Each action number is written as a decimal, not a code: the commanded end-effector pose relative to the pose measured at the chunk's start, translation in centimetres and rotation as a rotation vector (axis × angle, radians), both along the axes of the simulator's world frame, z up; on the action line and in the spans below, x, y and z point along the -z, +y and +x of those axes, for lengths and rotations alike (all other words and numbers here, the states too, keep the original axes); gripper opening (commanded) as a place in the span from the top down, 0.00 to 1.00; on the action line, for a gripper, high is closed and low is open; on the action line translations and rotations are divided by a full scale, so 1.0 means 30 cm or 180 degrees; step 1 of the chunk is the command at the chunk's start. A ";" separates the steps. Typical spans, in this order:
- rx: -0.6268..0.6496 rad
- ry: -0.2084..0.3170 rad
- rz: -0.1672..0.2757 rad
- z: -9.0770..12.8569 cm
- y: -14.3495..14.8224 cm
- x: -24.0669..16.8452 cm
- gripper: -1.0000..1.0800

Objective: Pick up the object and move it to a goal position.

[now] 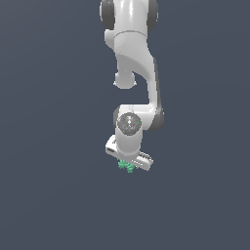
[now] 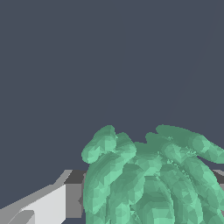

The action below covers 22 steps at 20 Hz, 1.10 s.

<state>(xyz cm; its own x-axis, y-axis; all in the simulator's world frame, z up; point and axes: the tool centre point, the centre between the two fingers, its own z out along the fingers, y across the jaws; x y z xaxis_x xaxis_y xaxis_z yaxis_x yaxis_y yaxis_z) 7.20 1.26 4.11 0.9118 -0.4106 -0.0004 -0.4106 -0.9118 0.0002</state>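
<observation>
The object [image 1: 127,168] is a small mint-green lumpy piece that pokes out from under the white gripper [image 1: 129,162] in the exterior view. In the wrist view the object [image 2: 148,175] looms large and bumpy between the fingers. One white finger with a grey pad [image 2: 73,194] presses against its side. A sliver of the other finger [image 2: 220,176] shows at its far side. The gripper is shut on the object. Whether the object touches the floor cannot be told.
The white arm [image 1: 132,58] reaches down from the top of the exterior view. A plain dark grey-blue floor [image 1: 49,146] lies all around. No goal marker shows in either view.
</observation>
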 end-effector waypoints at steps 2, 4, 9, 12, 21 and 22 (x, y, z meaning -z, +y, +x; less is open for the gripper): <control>0.0000 -0.0001 0.0000 -0.003 0.002 -0.002 1.00; 0.0000 -0.0001 0.0000 -0.010 0.005 -0.004 1.00; 0.0000 -0.0001 0.0000 -0.042 0.021 -0.014 1.00; 0.0000 -0.0001 0.0000 -0.073 0.037 -0.024 1.00; 0.0000 -0.0001 0.0000 -0.225 0.114 -0.072 1.00; 0.0000 -0.0001 0.0000 -0.246 0.125 -0.079 1.00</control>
<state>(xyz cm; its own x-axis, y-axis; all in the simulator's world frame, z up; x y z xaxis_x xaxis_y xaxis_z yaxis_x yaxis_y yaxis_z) 0.76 4.51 6.16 0.9117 -0.4109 -0.0005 -0.4109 -0.9117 0.0004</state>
